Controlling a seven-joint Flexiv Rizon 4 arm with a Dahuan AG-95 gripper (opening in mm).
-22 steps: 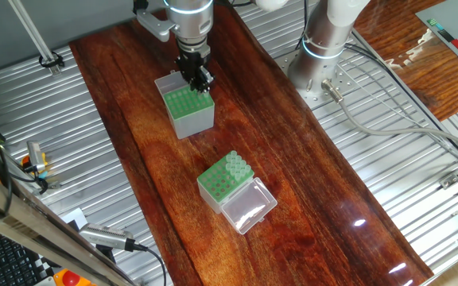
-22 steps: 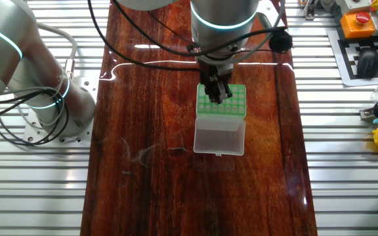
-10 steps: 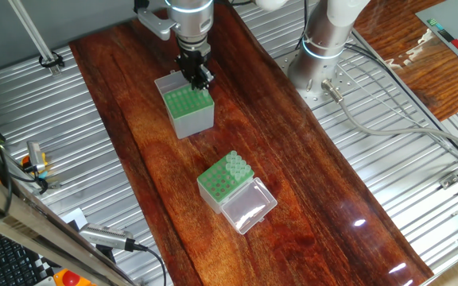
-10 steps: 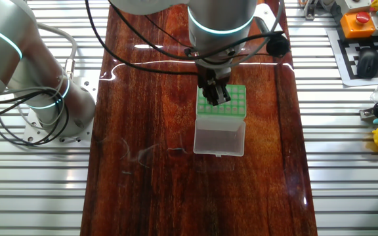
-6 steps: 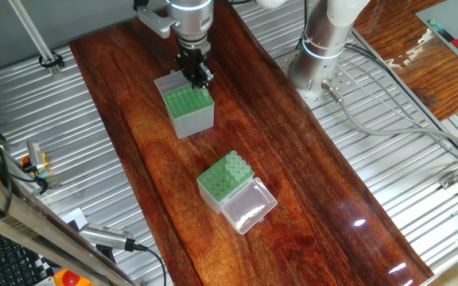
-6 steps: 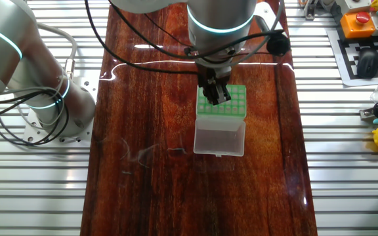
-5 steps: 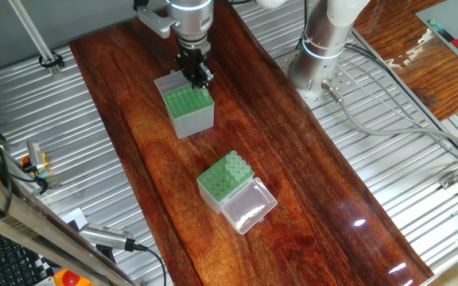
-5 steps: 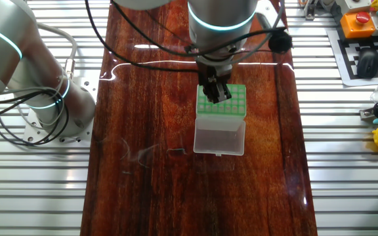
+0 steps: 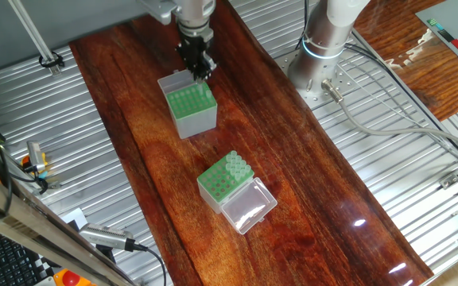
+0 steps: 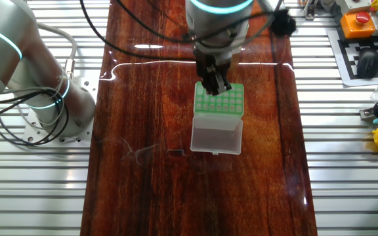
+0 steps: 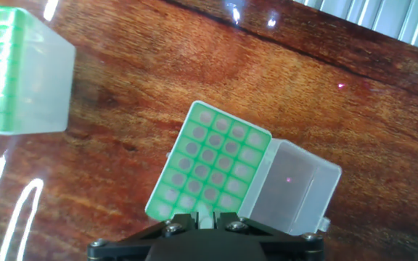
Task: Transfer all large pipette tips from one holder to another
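- The pincer (image 9: 200, 70) hangs over the tall grey-sided box (image 9: 191, 111), above its 1 o'clock corner.
- Its jaws are narrow, pinching what looks like one pale tip (image 11: 205, 215); the hand view shows only a sliver.
- The low box with the clear lid (image 9: 223, 184) sits on the tabletop (image 9: 133, 143) at 5 o'clock from the tall box, well apart.
- A cluster of tips (image 9: 237, 167) stands along its 1 o'clock edge.

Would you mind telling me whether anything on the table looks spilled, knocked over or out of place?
Nothing stands out. The tall holder and the lidded holder both stand upright, no loose pipette tips lie on the wooden table, and the end effector hangs above the tall holder, apparently gripping one large pipette tip.
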